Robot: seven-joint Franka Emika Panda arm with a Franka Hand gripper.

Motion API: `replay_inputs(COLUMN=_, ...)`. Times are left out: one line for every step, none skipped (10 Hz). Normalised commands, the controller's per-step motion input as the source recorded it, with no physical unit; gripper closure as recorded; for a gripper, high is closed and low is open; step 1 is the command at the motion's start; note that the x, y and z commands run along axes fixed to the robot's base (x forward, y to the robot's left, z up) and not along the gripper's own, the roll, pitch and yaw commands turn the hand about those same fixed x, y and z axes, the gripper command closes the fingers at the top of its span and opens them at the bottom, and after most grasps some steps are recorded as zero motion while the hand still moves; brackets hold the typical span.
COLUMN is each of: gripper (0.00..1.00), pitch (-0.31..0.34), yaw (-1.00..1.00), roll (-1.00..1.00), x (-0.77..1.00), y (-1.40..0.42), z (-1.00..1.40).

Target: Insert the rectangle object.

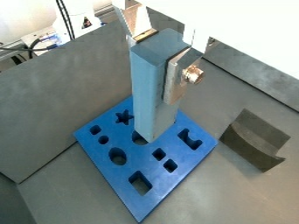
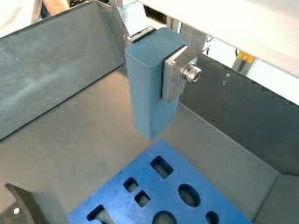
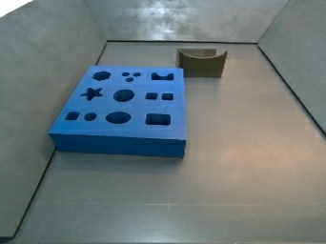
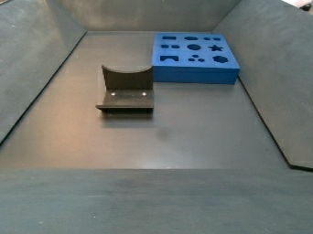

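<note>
Neither side view shows the arm; only both wrist views do. The grey floor [image 3: 242, 181] is matte and bounded by sloping grey walls [image 4: 31, 69]. The blue board [image 3: 121, 110], a thick slab with star, round and square cut-outs, lies at about nine o'clock in a side view. The dark olive U-shaped block [image 4: 126, 91] rests close to its corner. The rectangle object [image 1: 156, 87], a smooth pale grey-blue bar, hangs upright above the board, pinched by the gripper [image 1: 163, 54]; both silver fingers show, on opposite sides.
</note>
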Motion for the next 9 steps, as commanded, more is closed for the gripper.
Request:
replay_inputs(gripper=1.0, pitch=-0.041, yaw=0.2, roll=0.3, x=0.36, y=-0.09, z=0.25)
replay_inputs(gripper=1.0, pitch=0.004, yaw=0.17, roll=0.29, x=0.31, y=-0.09, z=0.18)
replay_inputs(gripper=1.0, pitch=0.072, yaw=0.1, roll=0.24, x=0.21, y=-0.07, z=0.08)
replay_inputs(gripper=1.0, pitch=0.412, yaw=-0.37, roll=-0.04, x=-0.37, y=0.1, z=-0.07)
replay_inputs(gripper=1.0, pitch=0.384, yaw=-0.37, roll=-0.09, x=-0.37, y=0.11, z=-0.07)
replay_inputs(gripper=1.0, pitch=0.267, yaw=-0.27, roll=-0.13, x=-0.26, y=0.09, z=-0.03)
replay_inputs(gripper=1.0, pitch=-0.004, yaw=-1.0, roll=0.0, x=0.0, y=-0.06, z=-0.49)
replay_inputs(gripper=1.0, pitch=-0.01, yaw=-1.0, roll=0.0, x=0.0, y=-0.05, z=-0.49)
replay_inputs(gripper=1.0, pitch=-0.01, yaw=-1.0, roll=0.0, x=0.0, y=-0.06, z=-0.49)
